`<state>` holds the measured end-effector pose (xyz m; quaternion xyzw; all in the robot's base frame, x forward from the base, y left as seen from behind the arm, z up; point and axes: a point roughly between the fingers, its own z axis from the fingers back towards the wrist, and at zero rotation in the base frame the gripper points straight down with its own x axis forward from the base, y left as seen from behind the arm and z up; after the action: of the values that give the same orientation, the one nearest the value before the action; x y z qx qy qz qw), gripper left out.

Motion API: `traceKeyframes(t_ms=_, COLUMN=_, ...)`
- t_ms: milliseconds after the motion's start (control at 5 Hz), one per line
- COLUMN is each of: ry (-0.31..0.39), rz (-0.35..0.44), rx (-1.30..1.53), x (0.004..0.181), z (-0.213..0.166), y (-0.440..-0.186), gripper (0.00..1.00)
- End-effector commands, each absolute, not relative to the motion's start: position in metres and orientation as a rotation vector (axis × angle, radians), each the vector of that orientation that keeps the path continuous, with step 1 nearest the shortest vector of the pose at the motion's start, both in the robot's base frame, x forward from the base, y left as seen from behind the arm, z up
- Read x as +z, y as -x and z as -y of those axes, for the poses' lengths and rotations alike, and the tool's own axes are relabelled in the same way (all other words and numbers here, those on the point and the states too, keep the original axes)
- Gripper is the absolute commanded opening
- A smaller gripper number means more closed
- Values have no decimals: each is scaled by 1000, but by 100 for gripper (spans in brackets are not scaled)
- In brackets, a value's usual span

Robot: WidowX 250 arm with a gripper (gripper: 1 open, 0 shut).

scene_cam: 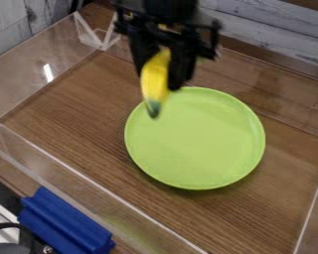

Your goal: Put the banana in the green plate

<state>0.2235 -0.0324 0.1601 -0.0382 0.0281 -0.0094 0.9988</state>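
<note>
The black gripper (pixel 162 62) has its jaws clamped on the small curved yellow toy banana (pixel 154 81), which hangs tip-down above the far-left rim of the round lime-green plastic plate (pixel 202 144). Best to carry it over the plate's middle, lower close to the surface, then release; dropping it at the rim risks it rolling off.

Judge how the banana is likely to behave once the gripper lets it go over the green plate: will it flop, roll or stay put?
The banana hangs straight from the gripper without sagging, so it is probably stiff. Its smooth, curved shape suggests it may rock or slide a little on landing. The green plate's raised rim would likely keep it in.
</note>
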Motion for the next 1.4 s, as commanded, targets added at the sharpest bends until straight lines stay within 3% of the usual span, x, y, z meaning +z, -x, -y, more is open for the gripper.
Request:
traceKeyframes(t_ms=0, ry=74, rz=5, rx=-26, x=162, z=51, y=-223, gripper=0)
traceKeyframes(t_ms=600, ry=65, rz=15, rx=-31, x=125, z=59, y=-226, gripper=0)
traceKeyframes(t_ms=1200, ry=99, rz=38, rx=10, x=115, z=43, y=-239, gripper=0)
